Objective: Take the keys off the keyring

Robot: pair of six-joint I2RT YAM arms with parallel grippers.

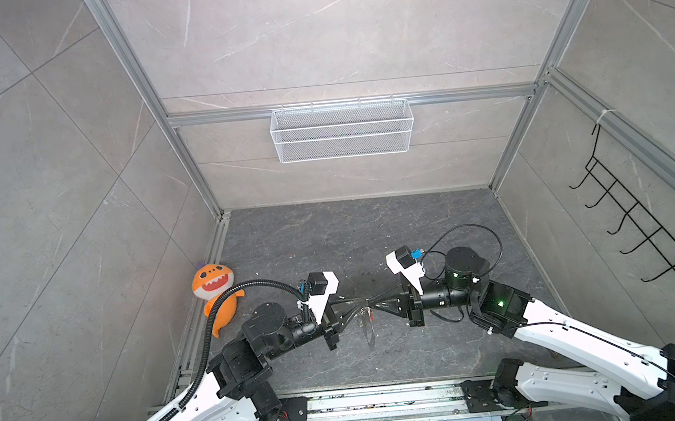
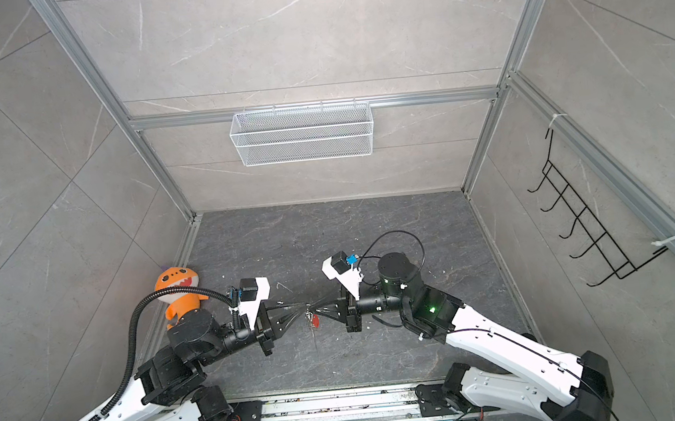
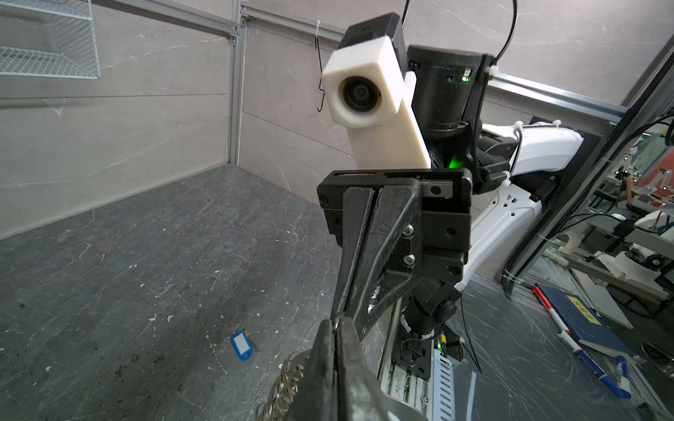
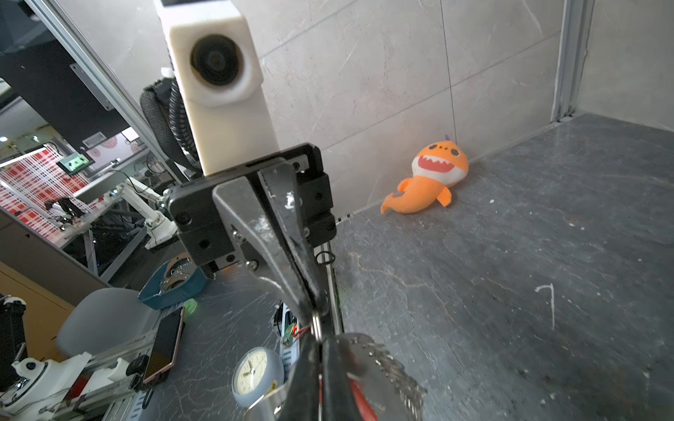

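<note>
An orange plush toy [image 1: 214, 291] slumps against the left wall at 9 o'clock on the dark slate floor [image 1: 330, 237], clear of both arms. Toward the centre, the left gripper [image 1: 360, 300] reaches in level. Its fingers are pinched nearly together on the keyring [image 1: 364, 311], which hangs above the floor a little toward 6 o'clock of the middle. The red-tagged key [image 2: 316, 321] dangles from the ring just under the meeting tips, and a coiled metal chain [image 3: 286, 381] trails beside the left fingers. The right gripper [image 1: 372, 299] comes in from 3 o'clock, tip to tip with its partner, jaws closed tight on the same ring. The blue-tagged key [image 3: 241, 344] lies flat on the floor, off the ring and well apart from both grippers; only the left wrist view shows it.

Open floor runs from 10 round to 2 o'clock, up to the back wall. Aluminium frame rails [image 1: 218, 247] edge the floor on the left and run higher up on the back and right walls. At 6 o'clock a metal mounting rail [image 1: 377, 399] carries both arm bases. The slate is veined, scuffed and flecked with white. A white wire basket [image 1: 341, 130] hangs high on the back wall at 12 o'clock. A black hook rack [image 1: 637, 218] hangs on the right wall at 3 o'clock.
</note>
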